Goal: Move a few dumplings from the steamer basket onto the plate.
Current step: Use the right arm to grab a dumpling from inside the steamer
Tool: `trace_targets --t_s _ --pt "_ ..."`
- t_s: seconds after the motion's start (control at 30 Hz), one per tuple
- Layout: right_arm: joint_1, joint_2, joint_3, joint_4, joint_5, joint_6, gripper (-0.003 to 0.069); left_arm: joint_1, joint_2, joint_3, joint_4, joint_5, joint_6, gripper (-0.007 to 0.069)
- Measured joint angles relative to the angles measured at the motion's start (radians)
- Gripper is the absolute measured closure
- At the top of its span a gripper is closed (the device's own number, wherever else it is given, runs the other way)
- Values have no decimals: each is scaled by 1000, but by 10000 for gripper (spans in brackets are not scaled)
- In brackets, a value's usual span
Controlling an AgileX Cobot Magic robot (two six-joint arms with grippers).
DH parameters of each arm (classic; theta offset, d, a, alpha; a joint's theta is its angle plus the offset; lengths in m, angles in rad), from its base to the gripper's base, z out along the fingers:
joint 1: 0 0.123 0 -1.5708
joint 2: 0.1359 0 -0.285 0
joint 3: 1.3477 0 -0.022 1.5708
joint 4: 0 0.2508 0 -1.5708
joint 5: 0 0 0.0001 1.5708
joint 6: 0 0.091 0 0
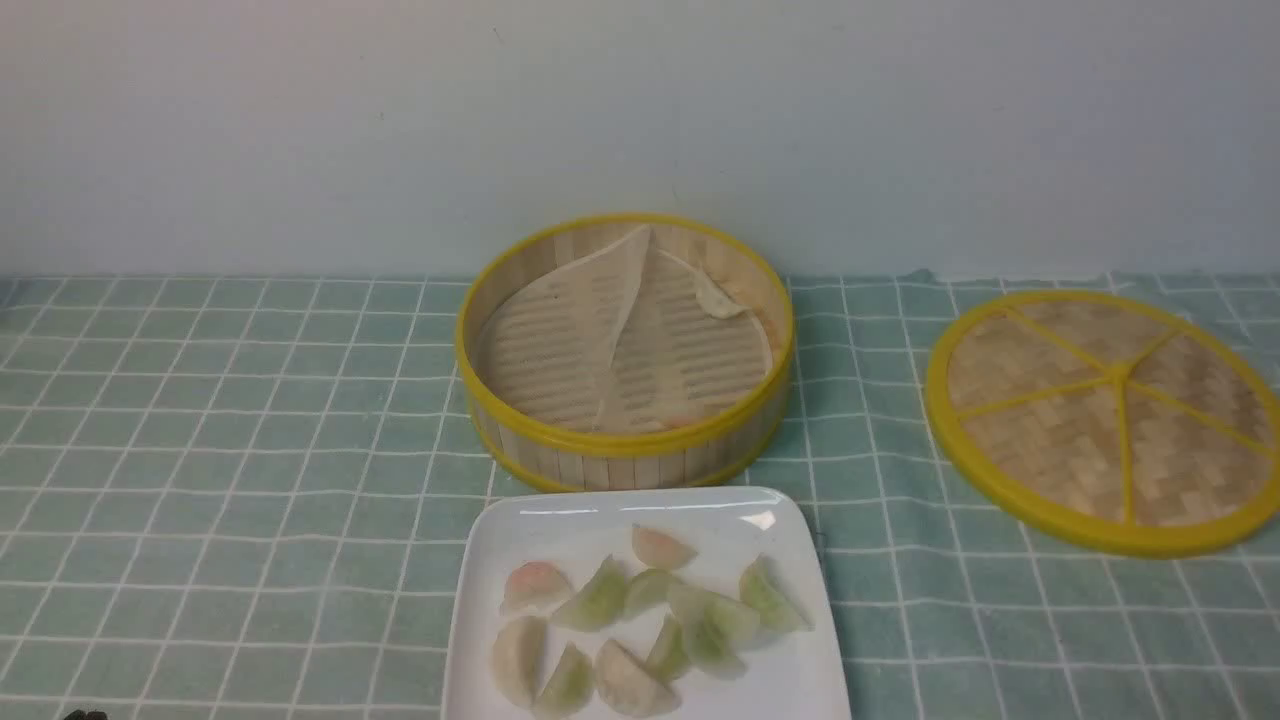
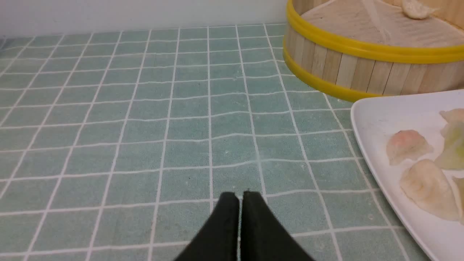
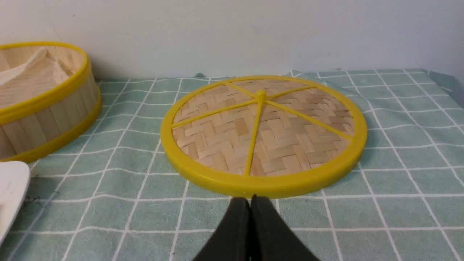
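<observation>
The steamer basket (image 1: 625,445) stands at the table's middle with a crumpled pale liner (image 1: 600,340). One cream dumpling (image 1: 718,297) lies inside by its far right wall; it also shows in the left wrist view (image 2: 417,9). The white square plate (image 1: 560,520) sits in front of the basket and holds several dumplings (image 1: 640,625), green, pink and cream. My left gripper (image 2: 239,194) is shut and empty over bare cloth, left of the plate (image 2: 373,116). My right gripper (image 3: 250,198) is shut and empty, just in front of the lid's rim. Neither gripper shows in the front view.
The flat woven lid (image 1: 1105,415) with yellow rim and spokes lies to the right of the basket; it fills the right wrist view (image 3: 262,134). A green checked cloth (image 1: 230,420) covers the table. A pale wall stands behind.
</observation>
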Motion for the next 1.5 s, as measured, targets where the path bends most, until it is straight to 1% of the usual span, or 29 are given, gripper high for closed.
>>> trace_targets --t_s 0.43,0.63,0.87,0.97,1.03,1.07,1.17,1.27,1.43,1.5 --pt "0 0 0 -5 0 0 673 0 0 0 0 0 0 631" --pt "0 0 0 -63 0 -1 673 0 0 0 0 0 -1 631" --pt "0 0 0 -67 0 -1 673 0 0 0 0 1 -1 631" --pt "0 0 4 -55 -24 6 673 0 0 0 0 1 -1 631" --pt "0 0 10 41 -145 51 673 0 0 0 0 1 -1 631" --pt "0 0 10 51 -171 62 673 0 0 0 0 2 -1 631" --pt "0 0 10 237 -378 150 673 0 0 0 0 2 -1 631" --pt "0 0 10 332 -518 172 673 0 0 0 0 2 -1 631" --pt "0 0 10 368 -626 201 673 0 0 0 0 3 -1 631" --pt "0 0 -6 368 -620 241 673 0 0 0 0 3 -1 631"
